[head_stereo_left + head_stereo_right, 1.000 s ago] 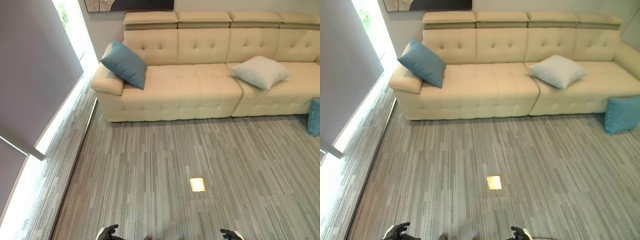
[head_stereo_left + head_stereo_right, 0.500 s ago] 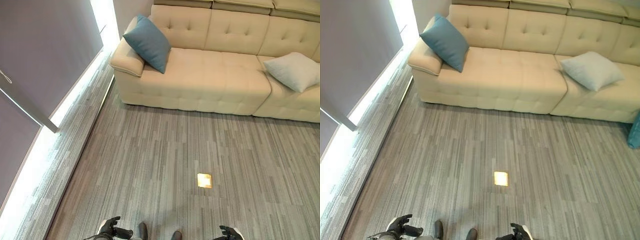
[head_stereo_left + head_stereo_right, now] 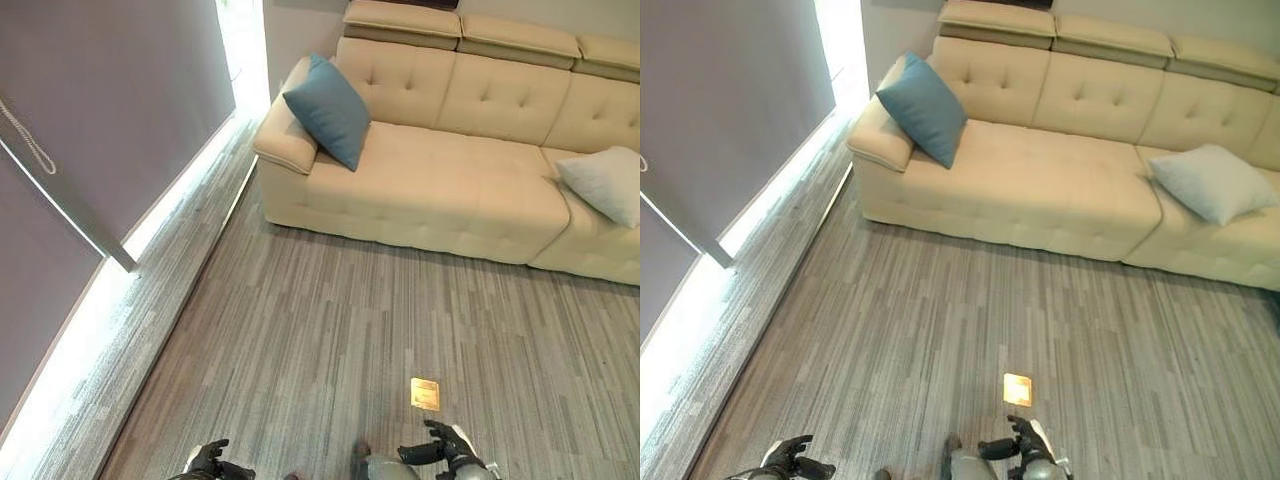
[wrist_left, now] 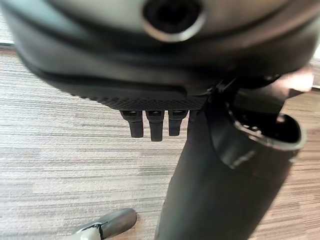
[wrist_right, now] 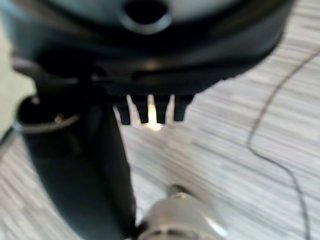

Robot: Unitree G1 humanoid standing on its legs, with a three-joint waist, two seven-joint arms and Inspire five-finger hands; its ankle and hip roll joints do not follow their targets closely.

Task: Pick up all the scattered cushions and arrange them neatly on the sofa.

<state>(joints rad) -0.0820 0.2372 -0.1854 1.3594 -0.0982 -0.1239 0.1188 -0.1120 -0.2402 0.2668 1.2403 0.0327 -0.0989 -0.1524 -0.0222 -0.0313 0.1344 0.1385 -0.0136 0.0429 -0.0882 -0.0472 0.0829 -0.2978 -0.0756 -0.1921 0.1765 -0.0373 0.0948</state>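
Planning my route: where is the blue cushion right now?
The blue cushion is on the sofa, propped against its left armrest, near the window.

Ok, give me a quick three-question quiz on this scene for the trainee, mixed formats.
1. True or false: the teal cushion leans against the sofa's armrest.
2. Which colour is the cushion lying on the sofa's right part? A) red B) pale grey C) black
3. Fill in: the small glowing square is set into the ____.

Key: 1 true. 2 B, the pale grey cushion. 3 floor. Both the left robot hand and the right robot hand hold nothing.
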